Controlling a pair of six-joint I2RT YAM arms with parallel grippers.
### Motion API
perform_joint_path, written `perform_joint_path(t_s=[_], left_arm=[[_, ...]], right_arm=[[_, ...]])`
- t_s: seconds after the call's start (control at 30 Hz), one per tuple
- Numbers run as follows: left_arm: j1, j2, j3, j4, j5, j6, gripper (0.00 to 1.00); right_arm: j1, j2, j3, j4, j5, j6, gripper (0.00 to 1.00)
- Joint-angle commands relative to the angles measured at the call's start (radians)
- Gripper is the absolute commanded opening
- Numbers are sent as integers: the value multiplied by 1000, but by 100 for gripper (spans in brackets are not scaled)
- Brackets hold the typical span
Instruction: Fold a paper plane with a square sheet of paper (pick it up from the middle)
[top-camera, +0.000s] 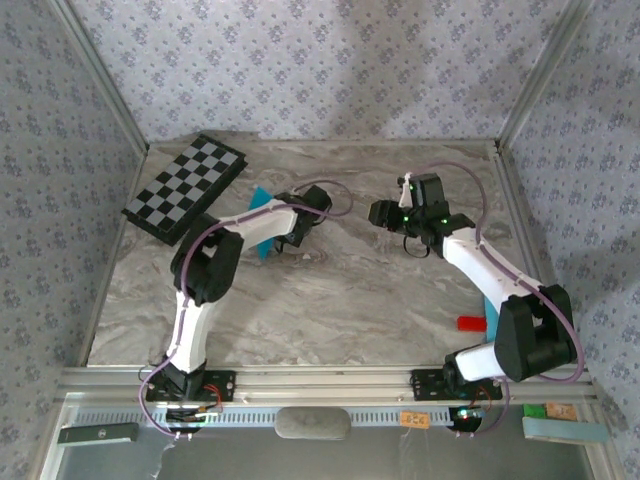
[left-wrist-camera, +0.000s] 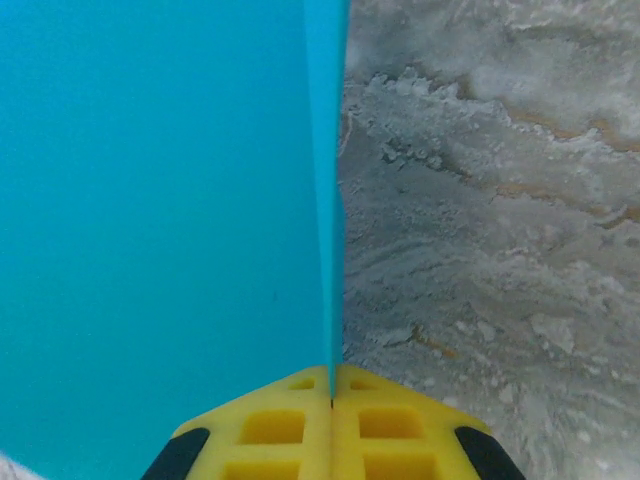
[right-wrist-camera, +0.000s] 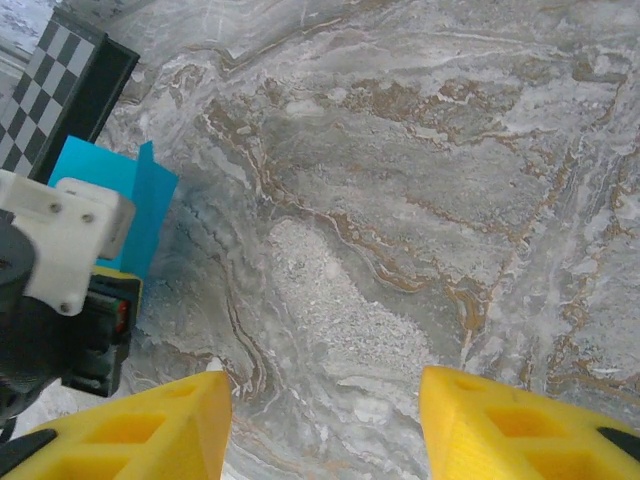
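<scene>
Okay, early fold I reckon: my left gripper (left-wrist-camera: 332, 398) clamps the square sheet of paper (left-wrist-camera: 150, 200); right gripper (right-wrist-camera: 325, 420) open, empty, should crease next.

Checkerboard (top-camera: 185, 188) at far left of marbled table (top-camera: 340, 300), small red block (top-camera: 470, 323) near right edge, perhaps touching teal bar (top-camera: 489, 316)

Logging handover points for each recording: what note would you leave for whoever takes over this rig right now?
Left gripper: shut on the square sheet of paper, pinching it edge-on near the checkerboard.
Right gripper: open, holding nothing, over the bare marble table.
Done: sheet grasped; it seems bent along one crease.
Left: the remaining folds; no pointed dart shape yet.
</scene>
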Motion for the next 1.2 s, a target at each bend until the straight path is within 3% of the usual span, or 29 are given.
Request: perform_joint_path(t_s=[0.0,0.47,0.63,0.93,1.07,1.17], left_arm=[[-21,38,49,-57,-94,7,4],[-50,80,63,-39,90,-82,19],[-51,1,57,-36,253,-134,26],[-49,-226,-136,194,742,-329,42],[-17,-326,-248,282,838,-389,43],[50,-397,-341,343,845,-403,41]], right_arm=[[-8,-9,-11,-24,15,-10,54],[-8,28,-8,-10,-25,5,54],[-9,29,-10,-6,-21,13,54],[-13,34,-34,33,-18,59,56],[-14,36,-41,46,-27,66,58],[-12,38,-47,52,-32,70,58]])
